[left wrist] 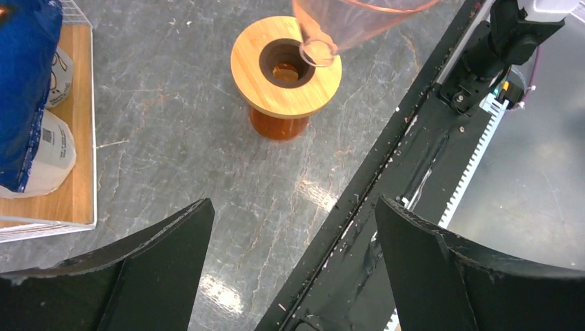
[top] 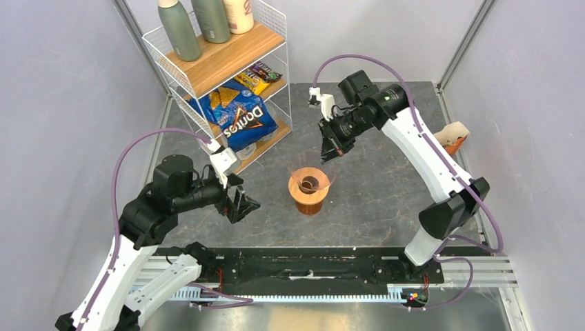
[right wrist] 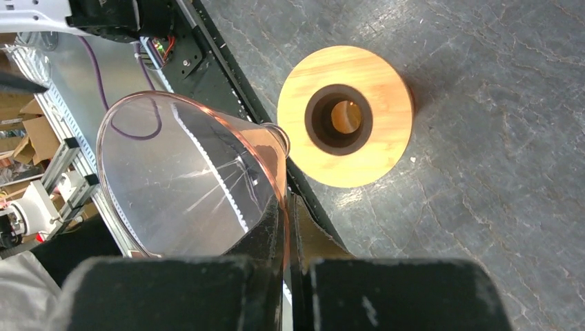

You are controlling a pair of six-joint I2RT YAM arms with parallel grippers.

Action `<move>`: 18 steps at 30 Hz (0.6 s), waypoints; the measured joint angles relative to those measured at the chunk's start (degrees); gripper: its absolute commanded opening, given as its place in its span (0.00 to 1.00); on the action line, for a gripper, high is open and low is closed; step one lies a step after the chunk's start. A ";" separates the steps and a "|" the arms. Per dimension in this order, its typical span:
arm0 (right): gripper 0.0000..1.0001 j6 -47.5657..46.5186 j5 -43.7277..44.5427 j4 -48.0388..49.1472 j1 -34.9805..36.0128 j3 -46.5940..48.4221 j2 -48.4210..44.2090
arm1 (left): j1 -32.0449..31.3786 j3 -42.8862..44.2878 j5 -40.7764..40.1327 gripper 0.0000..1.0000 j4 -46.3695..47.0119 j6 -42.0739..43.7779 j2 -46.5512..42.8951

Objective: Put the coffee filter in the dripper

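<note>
From above, two arms reach over one grey tabletop (top: 376, 200). The left hand (top: 241, 205) hangs released, holding nothing, to the left of one amber beaker (top: 310, 205) that carries one wooden ring (top: 316, 190). The right hand (top: 331, 148) is just beyond the beaker, and the one clear pink dripper (top: 298, 178) shows over the ring. At the back left stands one wire rack (top: 207, 65) with three bottles (top: 210, 21) on its top shelf and one blue chip bag (top: 240, 118) lower down. By the right wall lies one orange-and-cream pack (top: 453, 138). I cannot tell whether the pale sheet at its top is the coffee filter. The left wrist view shows that hand's two black fingers (left wrist: 138, 276) spread wide over bare stone. Farther off is the ring on the beaker, and the dripper's narrow spout hangs just above the ring, beside its hole. The right wrist view shows the right hand clenched on the dripper's rim. The cone is held tilted in the air, wide mouth toward the camera. Its spout points at the near edge of the ring, off the hole, and the amber of the beaker shows through that hole.
</note>
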 measured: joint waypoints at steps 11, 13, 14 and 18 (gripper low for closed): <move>0.00 -2.69 2.43 2.60 0.02 -1.53 4.85 | 0.00 -0.55 1.05 0.92 -0.90 0.15 -0.61; 0.00 -3.15 2.73 2.91 0.02 -1.81 4.87 | 0.00 -0.57 1.16 0.92 -0.90 0.20 -0.26; 0.00 -3.48 2.84 3.08 0.02 -1.95 4.85 | 0.00 -0.57 1.36 0.92 -0.90 0.22 0.00; 0.00 -4.52 3.28 3.89 0.02 -3.54 4.87 | 0.00 -0.57 2.14 0.92 -0.90 0.44 1.05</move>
